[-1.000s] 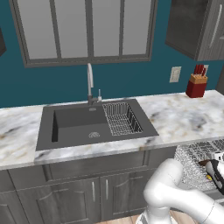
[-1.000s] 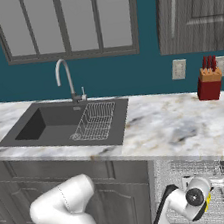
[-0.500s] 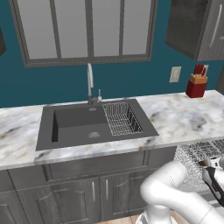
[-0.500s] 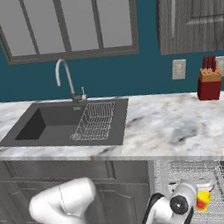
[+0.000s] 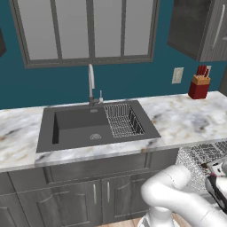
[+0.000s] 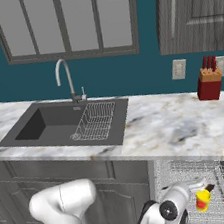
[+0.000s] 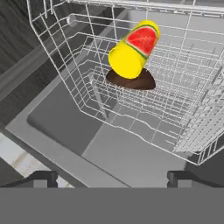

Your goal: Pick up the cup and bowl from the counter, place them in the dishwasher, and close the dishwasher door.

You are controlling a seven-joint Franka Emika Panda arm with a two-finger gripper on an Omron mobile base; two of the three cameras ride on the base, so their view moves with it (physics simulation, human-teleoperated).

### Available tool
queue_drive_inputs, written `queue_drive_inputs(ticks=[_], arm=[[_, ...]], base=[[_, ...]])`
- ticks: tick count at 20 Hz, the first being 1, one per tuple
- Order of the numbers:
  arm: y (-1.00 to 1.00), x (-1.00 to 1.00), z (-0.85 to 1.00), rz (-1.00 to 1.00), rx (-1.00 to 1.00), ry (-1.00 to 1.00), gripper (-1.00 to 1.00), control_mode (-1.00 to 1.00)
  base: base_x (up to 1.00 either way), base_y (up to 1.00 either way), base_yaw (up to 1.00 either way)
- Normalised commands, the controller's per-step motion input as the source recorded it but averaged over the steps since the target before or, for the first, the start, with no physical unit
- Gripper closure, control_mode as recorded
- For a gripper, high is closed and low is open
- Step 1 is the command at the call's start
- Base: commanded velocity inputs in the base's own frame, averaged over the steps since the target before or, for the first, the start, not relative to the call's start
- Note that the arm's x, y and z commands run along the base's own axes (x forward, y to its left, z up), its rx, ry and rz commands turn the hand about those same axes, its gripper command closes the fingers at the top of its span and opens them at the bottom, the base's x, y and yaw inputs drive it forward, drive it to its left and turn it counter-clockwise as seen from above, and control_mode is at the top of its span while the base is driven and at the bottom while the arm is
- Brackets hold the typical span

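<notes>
With its two dark fingertips spread wide at the bottom of the hand view, the gripper [image 7: 112, 177] is open and holds nothing, hanging over the dishwasher's [image 7: 57, 118] grey inner floor just outside the near edge of the wire rack [image 7: 175, 109]. Inside that rack the yellow cup [image 7: 132, 49] lies tilted on its side, its red band showing, and it rests on the dark brown bowl [image 7: 131, 81], which sits on the rack's mesh floor beneath it. From the right base view the cup [image 6: 202, 200] shows as a small yellow shape in the pulled-out rack [image 6: 194, 183] below the counter [image 6: 161, 127], with the arm's white wrist just to the left of it. The left base view shows the rack [image 5: 199, 157] under the counter's [image 5: 177, 119] right end. Up on the counter, the sink [image 6: 60, 122] holds a small wire basket [image 6: 94, 121], and a red knife block [image 6: 209, 84] stands against the teal wall well to the right.
</notes>
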Motion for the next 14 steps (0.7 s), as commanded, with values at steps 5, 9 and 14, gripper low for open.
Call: queue_drive_inputs(ticks=[5,9,14], arm=[[-0.66,-0.95,0.61,0.35,-0.33,0.0,-1.0,-1.0],[-0.62,-1.0,0.83,0.36,-0.28,0.0,-1.0,-1.0],[-0.65,-1.0,0.96,0.33,-0.19,0.0,-1.0,-1.0]], base=[[0.0,0.0,0.0],[0.0,0.0,0.0],[0.0,0.0,0.0]])
